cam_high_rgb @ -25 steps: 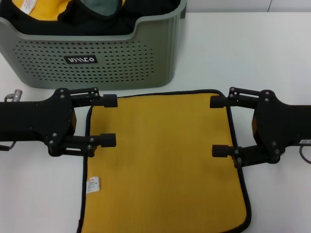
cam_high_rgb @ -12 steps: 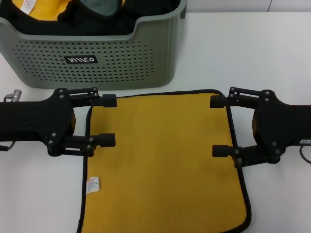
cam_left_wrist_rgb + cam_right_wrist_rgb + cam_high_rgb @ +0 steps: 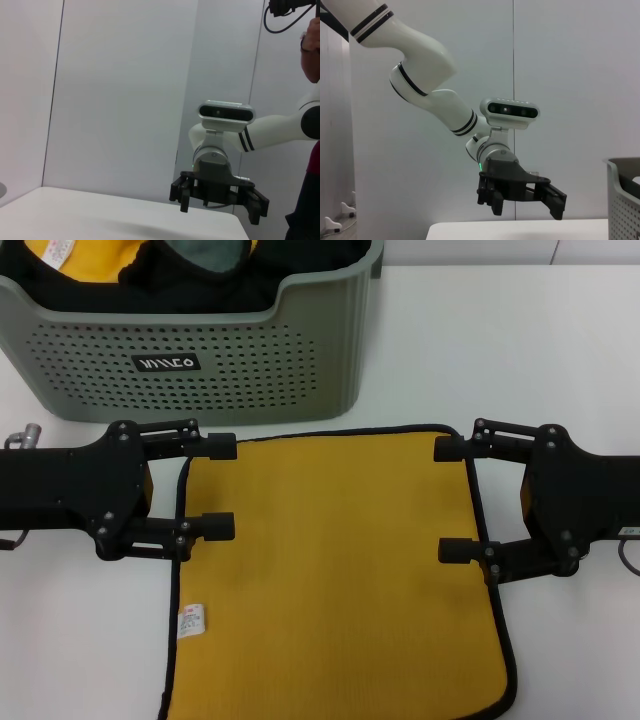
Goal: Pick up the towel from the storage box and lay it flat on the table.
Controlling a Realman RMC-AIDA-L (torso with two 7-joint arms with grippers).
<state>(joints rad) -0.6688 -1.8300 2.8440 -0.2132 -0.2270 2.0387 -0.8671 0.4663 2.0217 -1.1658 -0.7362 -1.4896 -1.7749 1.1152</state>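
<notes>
the left tool (image 3: 224, 486) has edged outward, both it and the right tool (image 3: 450, 500) spread apart over the towel (image 3: 335, 570) edges.

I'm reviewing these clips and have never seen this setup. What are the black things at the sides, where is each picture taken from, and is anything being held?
They are a two-armed robot's claws. The head camera looks down: the left claw and right claw, both open, sit at opposite edges of a yellow towel lying flat on the white table. Nothing is held. Behind it stands a grey-green box with more cloths inside. The other two pictures come from wrist cameras; each shows the opposite arm's claw.
</notes>
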